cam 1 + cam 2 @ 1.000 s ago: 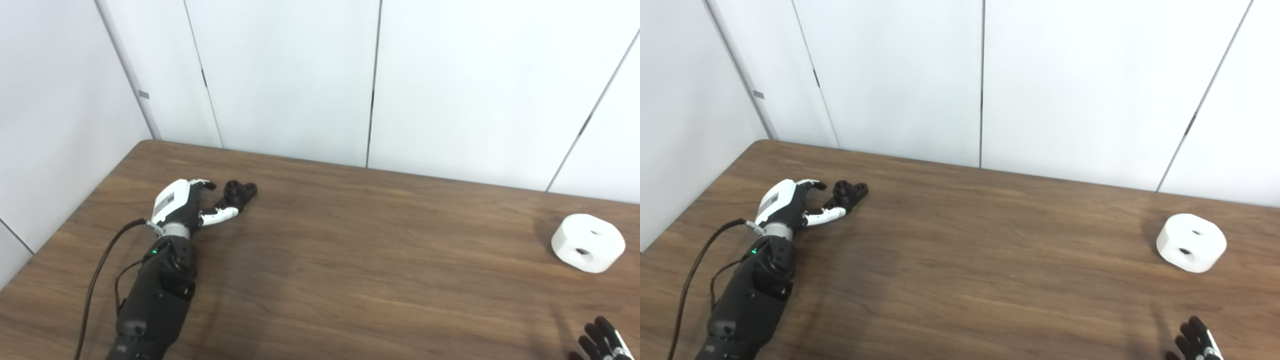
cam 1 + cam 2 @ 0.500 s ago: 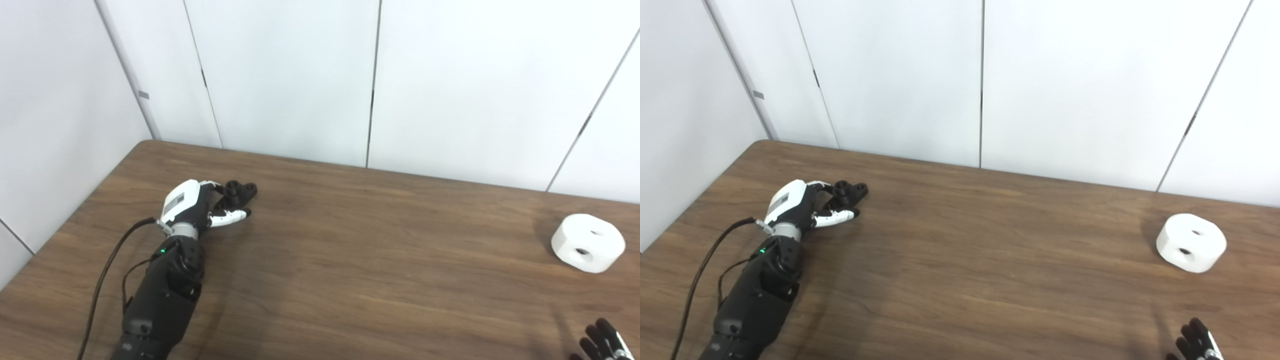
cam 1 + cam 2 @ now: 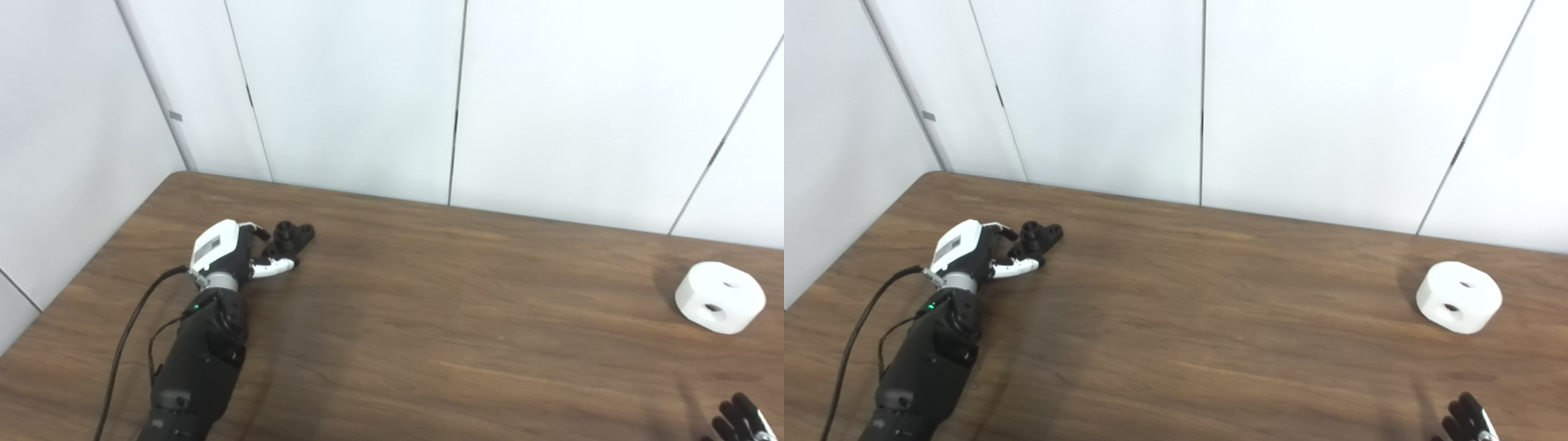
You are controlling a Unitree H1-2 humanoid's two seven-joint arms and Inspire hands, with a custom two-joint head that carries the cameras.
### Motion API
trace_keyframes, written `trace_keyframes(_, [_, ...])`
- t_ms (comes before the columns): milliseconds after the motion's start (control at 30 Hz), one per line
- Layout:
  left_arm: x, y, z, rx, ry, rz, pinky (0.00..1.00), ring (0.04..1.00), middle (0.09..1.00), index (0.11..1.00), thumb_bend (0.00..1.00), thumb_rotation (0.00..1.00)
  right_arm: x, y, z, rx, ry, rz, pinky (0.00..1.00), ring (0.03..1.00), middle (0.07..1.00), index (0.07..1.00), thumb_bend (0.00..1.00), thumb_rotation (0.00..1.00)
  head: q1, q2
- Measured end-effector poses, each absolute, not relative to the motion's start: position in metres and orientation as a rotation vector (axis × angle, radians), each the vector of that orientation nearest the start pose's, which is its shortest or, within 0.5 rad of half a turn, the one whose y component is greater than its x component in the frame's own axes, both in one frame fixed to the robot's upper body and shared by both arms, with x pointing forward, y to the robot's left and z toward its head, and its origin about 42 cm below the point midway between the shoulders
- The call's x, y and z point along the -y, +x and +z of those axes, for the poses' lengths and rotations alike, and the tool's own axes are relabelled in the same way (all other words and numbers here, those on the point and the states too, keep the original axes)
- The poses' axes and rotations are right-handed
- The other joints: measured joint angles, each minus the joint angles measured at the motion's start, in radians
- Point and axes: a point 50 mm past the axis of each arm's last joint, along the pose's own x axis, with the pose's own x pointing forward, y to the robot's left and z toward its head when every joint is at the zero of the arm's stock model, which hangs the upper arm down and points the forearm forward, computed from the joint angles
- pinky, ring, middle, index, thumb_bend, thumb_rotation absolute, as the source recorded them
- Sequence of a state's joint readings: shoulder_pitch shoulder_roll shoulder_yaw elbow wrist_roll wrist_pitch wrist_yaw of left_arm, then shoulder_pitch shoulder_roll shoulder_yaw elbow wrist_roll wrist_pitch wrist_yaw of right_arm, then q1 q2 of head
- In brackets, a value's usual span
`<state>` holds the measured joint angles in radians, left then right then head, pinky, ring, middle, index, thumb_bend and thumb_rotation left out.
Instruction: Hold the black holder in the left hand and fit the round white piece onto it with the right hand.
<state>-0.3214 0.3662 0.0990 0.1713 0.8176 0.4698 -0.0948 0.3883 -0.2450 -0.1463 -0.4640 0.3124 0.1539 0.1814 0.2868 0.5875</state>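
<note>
The black holder (image 3: 294,235) lies flat on the brown table (image 3: 429,318) at the far left, two round sockets on its top. My left hand (image 3: 228,252) sits just to the left of it. Its dark fingers curl toward the holder's near end and its white thumb (image 3: 273,266) stretches along the table below it. The hand touches or nearly touches the holder without closing on it. The round white piece (image 3: 720,297), with two holes in it, rests at the far right. Only the dark fingertips of my right hand (image 3: 740,421) show at the bottom right corner, spread and empty.
White wall panels stand right behind the table's far edge and along its left side. A black cable (image 3: 122,343) trails along my left forearm. A wide stretch of bare wood separates the holder from the white piece.
My left hand pushed forward to the holder, then drew back slightly to the left. The holder has not moved. The right fingertips sank a little lower in view.
</note>
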Motion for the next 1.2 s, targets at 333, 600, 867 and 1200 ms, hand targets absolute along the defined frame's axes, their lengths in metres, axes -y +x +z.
trace_keyframes(333, [-0.371,0.38,0.169,-0.36,1.072,0.332,0.93,0.95,0.892,0.734,0.79,0.42,0.31,0.154,0.149,-0.042,0.022,0.067,1.0,1.0,1.0,1.0,0.6,1.0,-0.002,0.008])
trace_keyframes(600, [-0.368,0.385,0.173,-0.361,1.083,0.306,0.91,0.938,0.883,0.713,0.78,0.44,0.309,0.154,0.149,-0.045,0.023,0.066,1.0,1.0,1.0,1.0,0.6,1.0,-0.005,0.012])
trace_keyframes(867, [-0.366,0.387,0.173,-0.357,1.064,0.293,0.92,0.939,0.884,0.706,0.78,0.42,0.31,0.153,0.15,-0.048,0.022,0.064,1.0,1.0,1.0,1.0,0.61,1.0,-0.008,0.018])
trace_keyframes(1200, [-0.363,0.391,0.17,-0.35,1.099,0.297,0.93,0.937,0.875,0.69,0.79,0.36,0.31,0.153,0.15,-0.047,0.023,0.064,1.0,1.0,1.0,1.0,0.6,1.0,-0.009,0.023])
